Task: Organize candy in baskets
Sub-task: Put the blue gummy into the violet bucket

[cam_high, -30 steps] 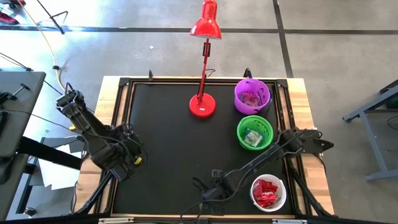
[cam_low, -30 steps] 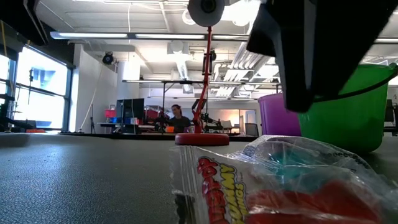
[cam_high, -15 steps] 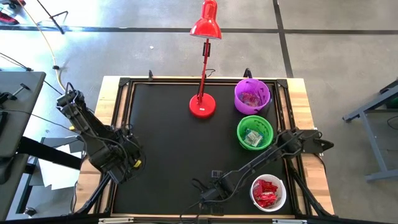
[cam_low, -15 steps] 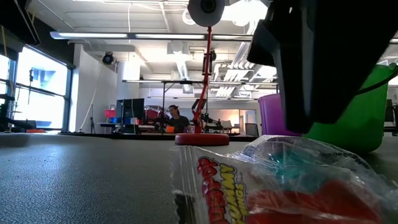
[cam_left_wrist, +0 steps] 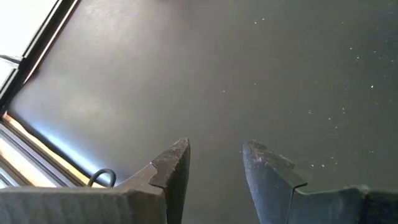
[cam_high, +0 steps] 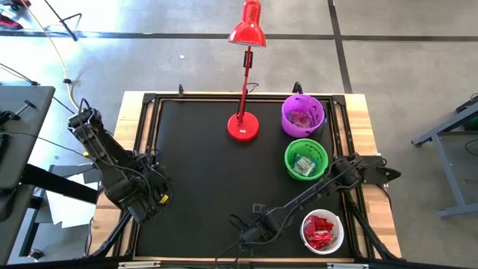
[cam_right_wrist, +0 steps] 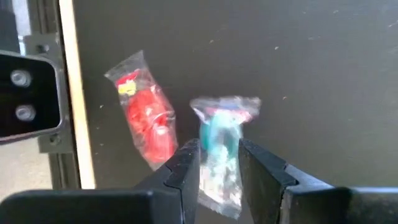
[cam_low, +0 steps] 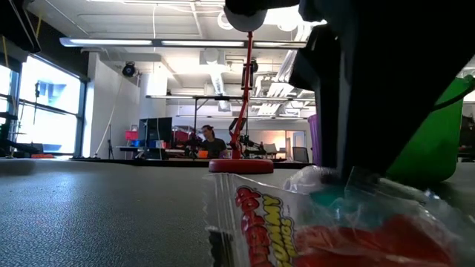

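Observation:
My right gripper (cam_right_wrist: 217, 149) (cam_high: 251, 233) is low over the table's near edge, open. Its fingers stand on either side of a blue-and-white candy (cam_right_wrist: 219, 134) (cam_low: 335, 199) that lies flat on the mat. A red candy (cam_right_wrist: 148, 121) (cam_low: 260, 226) lies beside it, untouched. The purple basket (cam_high: 302, 114), green basket (cam_high: 306, 158) and white basket (cam_high: 323, 230) stand along the right side, each with candy inside. My left gripper (cam_left_wrist: 214, 149) (cam_high: 155, 198) is partly open over bare mat at the left edge. My right gripper comes from above, pointing down, with one finger (cam_right_wrist: 186, 165) on each long side of the blue-and-white candy's middle (cam_right_wrist: 217, 155). The clear wrapper (cam_low: 364, 182) is pushed up beside the fingers. The candy lies on the mat.
A red desk lamp stands with its base (cam_high: 243, 127) at the far middle of the mat. A camera mount (cam_right_wrist: 25, 93) sits just past the near edge, close to the red candy. A person (cam_low: 210, 139) sits in the room far behind.
My right gripper has moved down onto the blue-and-white candy. In the low view it now hides most of the purple basket, and the candy's wrapper has been pressed and crumpled beside the fingers. The red candy has stayed in place.

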